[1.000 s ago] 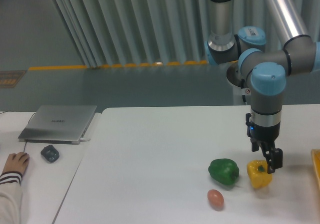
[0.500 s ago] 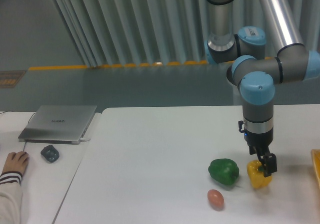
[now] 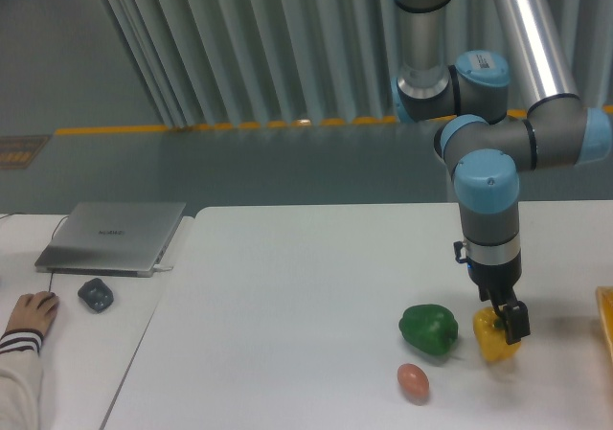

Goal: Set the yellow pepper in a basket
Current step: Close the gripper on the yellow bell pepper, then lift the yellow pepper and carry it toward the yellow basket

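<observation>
The yellow pepper [image 3: 495,343] sits on the white table at the right, just right of the green pepper [image 3: 428,328]. My gripper [image 3: 507,321] hangs straight down over the yellow pepper's top, its fingertips still well above it. The fingers are not closed on it. The basket [image 3: 606,323] shows only as a thin orange-yellow rim at the right edge of the picture, right of the yellow pepper.
A small brownish-pink egg [image 3: 413,381] lies in front of the green pepper. A closed laptop [image 3: 113,235] and a dark small object [image 3: 96,294] lie on the left table. A person's hand [image 3: 29,314] rests at the far left edge.
The arm has lowered slightly, bringing the gripper closer to the yellow pepper. The peppers and egg have not moved.
</observation>
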You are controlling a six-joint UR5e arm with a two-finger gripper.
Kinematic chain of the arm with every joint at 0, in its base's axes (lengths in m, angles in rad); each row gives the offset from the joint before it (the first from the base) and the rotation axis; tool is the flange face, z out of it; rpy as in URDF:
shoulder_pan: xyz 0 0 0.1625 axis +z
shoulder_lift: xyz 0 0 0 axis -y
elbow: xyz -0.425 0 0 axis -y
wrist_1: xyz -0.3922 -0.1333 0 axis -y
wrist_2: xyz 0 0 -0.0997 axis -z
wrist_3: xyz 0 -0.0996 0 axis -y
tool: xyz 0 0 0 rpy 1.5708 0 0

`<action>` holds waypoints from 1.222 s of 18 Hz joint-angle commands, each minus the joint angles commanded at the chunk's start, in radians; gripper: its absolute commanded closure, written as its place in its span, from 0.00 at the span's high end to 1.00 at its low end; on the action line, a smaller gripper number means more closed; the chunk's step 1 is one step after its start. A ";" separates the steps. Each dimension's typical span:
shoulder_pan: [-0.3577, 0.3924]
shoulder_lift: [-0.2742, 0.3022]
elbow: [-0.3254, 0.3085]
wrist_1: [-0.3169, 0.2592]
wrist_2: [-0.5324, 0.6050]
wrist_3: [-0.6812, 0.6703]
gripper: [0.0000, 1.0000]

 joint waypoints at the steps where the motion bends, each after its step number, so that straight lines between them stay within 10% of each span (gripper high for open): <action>1: 0.000 -0.002 0.000 0.002 0.000 -0.005 1.00; 5: 0.000 -0.006 0.000 0.000 0.005 -0.011 1.00; 11: -0.009 -0.003 -0.005 -0.005 0.038 -0.011 0.62; 22: 0.057 0.074 0.055 -0.124 0.043 0.006 0.51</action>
